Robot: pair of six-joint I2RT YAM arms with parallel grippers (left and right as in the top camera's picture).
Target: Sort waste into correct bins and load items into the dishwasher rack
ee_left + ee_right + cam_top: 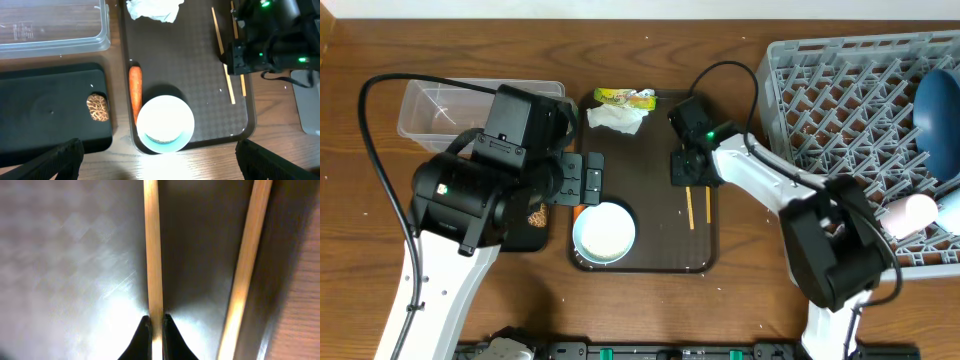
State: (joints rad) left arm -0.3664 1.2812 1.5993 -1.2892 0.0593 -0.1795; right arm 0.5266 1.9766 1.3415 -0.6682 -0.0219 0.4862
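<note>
Right end effector [156, 324] tight on one wooden chopstick [152, 245]; left end effector [160, 162] wide apart and empty

The flat serving tray [200, 75] is dark brown, with a fine pattern of tiny shiny squares. The thin wooden chopsticks [217, 30] are pale yellow-tan. The carrot piece [135, 92] is bright orange. The round bowl [165, 124] is white inside with a light-blue rim. The crumpled paper napkin [152, 10] is white. The shiny wrapper [625, 97] is green and yellow. The shallow plastic tray [45, 115] is black. The bumpy food lump [97, 107] is brown with pale speckles. The plastic tub [50, 30] is clear. The big lattice rack [820, 100] is grey. The round plate [935, 115] is dark blue. The wooden table [720, 20] is brown with darker streaks.
</note>
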